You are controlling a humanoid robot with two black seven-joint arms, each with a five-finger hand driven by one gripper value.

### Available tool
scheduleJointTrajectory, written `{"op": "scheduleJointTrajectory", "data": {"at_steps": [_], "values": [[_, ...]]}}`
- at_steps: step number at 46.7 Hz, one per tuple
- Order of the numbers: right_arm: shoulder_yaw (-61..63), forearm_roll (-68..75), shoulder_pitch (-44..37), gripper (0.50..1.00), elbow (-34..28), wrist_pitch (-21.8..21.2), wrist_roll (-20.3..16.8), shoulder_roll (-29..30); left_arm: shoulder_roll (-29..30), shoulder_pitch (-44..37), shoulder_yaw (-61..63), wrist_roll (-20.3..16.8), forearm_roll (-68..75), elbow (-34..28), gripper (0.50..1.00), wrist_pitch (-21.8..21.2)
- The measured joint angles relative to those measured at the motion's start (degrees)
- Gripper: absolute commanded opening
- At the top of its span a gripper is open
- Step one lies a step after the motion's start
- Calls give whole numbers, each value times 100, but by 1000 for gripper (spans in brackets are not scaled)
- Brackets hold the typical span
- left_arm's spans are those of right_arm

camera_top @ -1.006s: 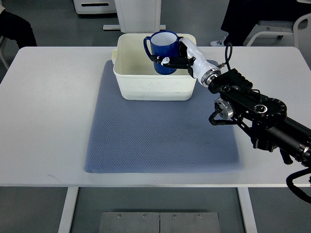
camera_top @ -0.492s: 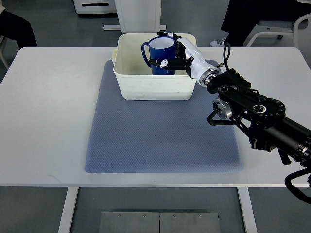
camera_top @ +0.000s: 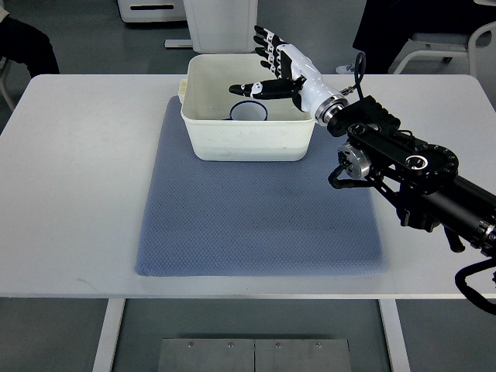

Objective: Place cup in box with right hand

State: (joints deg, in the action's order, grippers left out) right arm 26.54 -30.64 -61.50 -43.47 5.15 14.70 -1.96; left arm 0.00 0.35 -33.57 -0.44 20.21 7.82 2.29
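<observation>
The right hand (camera_top: 273, 68) hangs over the far right part of the box (camera_top: 248, 138), fingers (camera_top: 263, 43) spread wide and holding nothing. Below it and a little to its left, the cup (camera_top: 249, 113) sits upright inside the box, only its blue rim and pale inside showing; it seems to rest on the box floor, though the near wall hides its base. The box stands on the far edge of a blue mat (camera_top: 260, 209), which lies on the white bench (camera_top: 77, 178).
</observation>
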Motion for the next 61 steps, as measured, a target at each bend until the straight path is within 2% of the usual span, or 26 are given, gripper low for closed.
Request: {"op": "scheduleJointTrajectory", "data": {"at_steps": [16, 34, 46, 61], "values": [[470, 92, 34, 991, -222, -336, -133, -781, 0, 0, 0, -1, 0, 0, 1000, 0], [570, 763, 745, 995, -216, -588, -110, -1608, 0, 0, 0, 0, 0, 0, 1000, 0], [1095, 833, 1383, 1000, -278, -1054, -115, -1851, 0, 0, 0, -1, 0, 0, 1000, 0], [1069, 833, 1806, 1000, -471, -1096, -98, -1909, 0, 0, 0, 0, 0, 0, 1000, 0]]}}
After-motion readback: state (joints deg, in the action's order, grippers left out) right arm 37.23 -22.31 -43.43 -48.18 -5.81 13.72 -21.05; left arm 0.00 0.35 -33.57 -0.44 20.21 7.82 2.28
